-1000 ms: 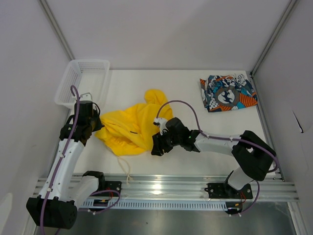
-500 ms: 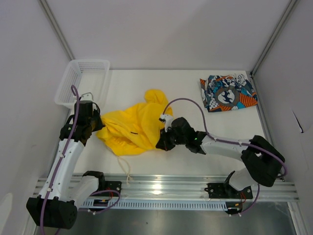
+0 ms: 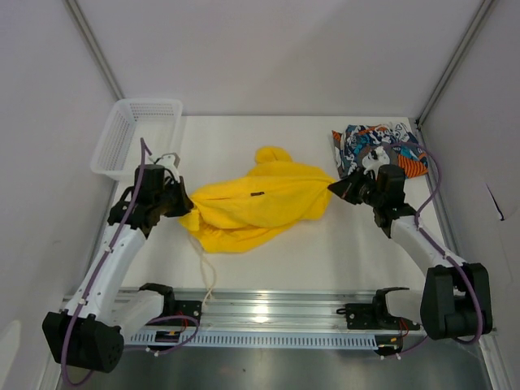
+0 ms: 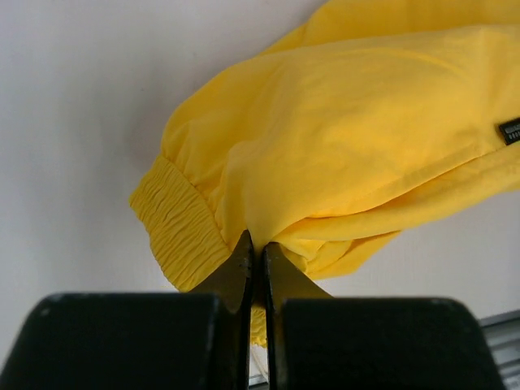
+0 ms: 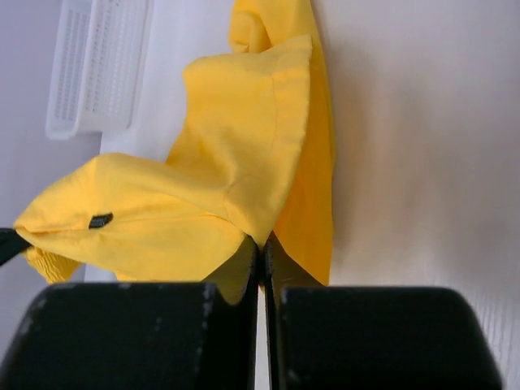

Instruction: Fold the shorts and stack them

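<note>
Top view, yellow shorts: the yellow shorts [image 3: 260,207] hang stretched across the middle of the table [image 3: 325,260], strung between the 2 arms, with the belly of the cloth sagging toward the near edge
Top view, grippers: the left gripper [image 3: 185,211] pinches the left end and the right gripper [image 3: 333,188] pinches the right end
Top view, other pair: the printed shorts [image 3: 378,154] lie folded flat in the far right corner, well apart from the basket [image 3: 134,134] at far left
Top view, drawstring: a white drawstring [image 3: 207,272] trails down toward the near rail
Left wrist view: jaws pressed together on a thin fold just beside the gathered elastic waistband [image 4: 175,223]; a small black label [image 4: 509,130] shows at the right edge
Right wrist view: jaws pressed together on a hem corner, with cloth draping away in loose folds
Handling: light, limp and probably a little slick; it keeps no shape and sags wherever it is unsupported
Where to hold: likely best at the waistband and hem corners, where doubled cloth gives the jaws more to bite; a single thin layer may slip out under tension
</note>
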Available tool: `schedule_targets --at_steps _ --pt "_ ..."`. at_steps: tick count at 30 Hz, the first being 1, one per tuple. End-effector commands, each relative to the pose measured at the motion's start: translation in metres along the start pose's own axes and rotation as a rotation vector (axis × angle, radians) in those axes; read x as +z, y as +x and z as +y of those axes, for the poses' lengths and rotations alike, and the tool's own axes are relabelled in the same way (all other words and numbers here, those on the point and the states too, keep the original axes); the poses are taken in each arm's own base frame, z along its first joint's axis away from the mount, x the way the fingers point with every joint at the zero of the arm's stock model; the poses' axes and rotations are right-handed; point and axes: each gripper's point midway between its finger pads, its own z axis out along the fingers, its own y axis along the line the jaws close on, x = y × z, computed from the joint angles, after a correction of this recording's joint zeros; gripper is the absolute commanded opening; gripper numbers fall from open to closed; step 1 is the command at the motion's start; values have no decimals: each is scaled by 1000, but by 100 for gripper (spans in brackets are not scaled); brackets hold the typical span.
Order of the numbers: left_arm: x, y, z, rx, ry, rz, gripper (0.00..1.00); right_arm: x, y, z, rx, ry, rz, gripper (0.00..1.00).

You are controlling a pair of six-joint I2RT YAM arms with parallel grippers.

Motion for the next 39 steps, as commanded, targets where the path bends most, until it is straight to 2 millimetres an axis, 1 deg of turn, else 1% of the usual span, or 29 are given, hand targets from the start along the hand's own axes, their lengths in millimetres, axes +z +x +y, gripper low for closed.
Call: schedule_targets --at_steps 1,2,3,5,6,7,8,11,12,14,15,17,18,20,21,23,24,25,27,28,30,31,32,33,34,35,36,37,39 --pt "-1 -3 -27 77 116 -16 0 -11 -19 -4 82 -7 -44 0" --pt "-1 -1 -31 88 128 -13 0 -13 -23 -10 95 8 -56 0" --pt "-2 1 -38 110 149 -7 0 -16 -28 -19 114 43 -73 0" --pt "-1 6 -44 131 163 7 0 -18 -30 -22 119 47 -79 0" --pt "-1 8 -47 141 171 17 1 -22 -37 -31 134 65 -101 0" --pt "-1 13 -54 161 190 31 2 -24 -39 -34 142 70 -105 0" --pt "1 16 -57 171 195 50 2 -28 -45 -40 158 84 -123 0" --pt "3 26 -66 208 214 99 4 -32 -57 -44 187 72 -150 0" --pt "6 35 -68 222 212 140 5 -34 -64 -46 195 74 -160 0" --pt "7 37 -69 236 198 162 6 -36 -69 -47 191 89 -168 0" --pt "9 41 -70 245 195 181 6 -36 -68 -49 191 99 -159 0" --pt "10 44 -67 250 170 185 8 -37 -60 -50 178 102 -143 0" --pt "11 43 -60 255 119 177 9 -37 -49 -57 187 119 -123 0" --pt "13 43 -51 248 63 177 10 -37 -39 -63 189 125 -117 0" --pt "15 40 -40 247 -2 167 10 -36 -33 -66 192 117 -117 0" --pt "19 43 -25 234 -99 189 10 -35 -28 -62 205 86 -108 0" --pt "20 36 -14 233 -174 168 11 -34 -28 -61 201 76 -109 0" --pt "22 37 -9 220 -209 179 11 -33 -23 -62 204 76 -99 0" --pt "22 35 -7 217 -229 181 11 -34 -20 -59 197 60 -96 0" --pt "22 37 -11 215 -206 190 12 -33 -13 -59 195 55 -85 0" --pt "22 37 -19 227 -151 187 16 -34 -10 -62 183 80 -87 0" --pt "22 39 -24 227 -117 192 23 -34 -8 -67 185 99 -87 0" --pt "18 34 -29 225 -92 164 39 -33 -7 -72 189 121 -87 0" --pt "15 34 -30 230 -76 158 49 -33 -6 -74 194 130 -86 0" --pt "12 32 -34 226 -54 145 69 -32 -7 -76 196 134 -84 0" --pt "4 28 -37 221 -31 113 76 -31 -7 -80 200 153 -84 0" --pt "1 26 -40 220 -16 96 82 -31 -7 -81 201 160 -84 0" --pt "-4 25 -41 213 -1 80 95 -30 -8 -85 202 174 -88 0" --pt "-9 23 -42 206 5 71 98 -29 -6 -88 206 188 -89 0"
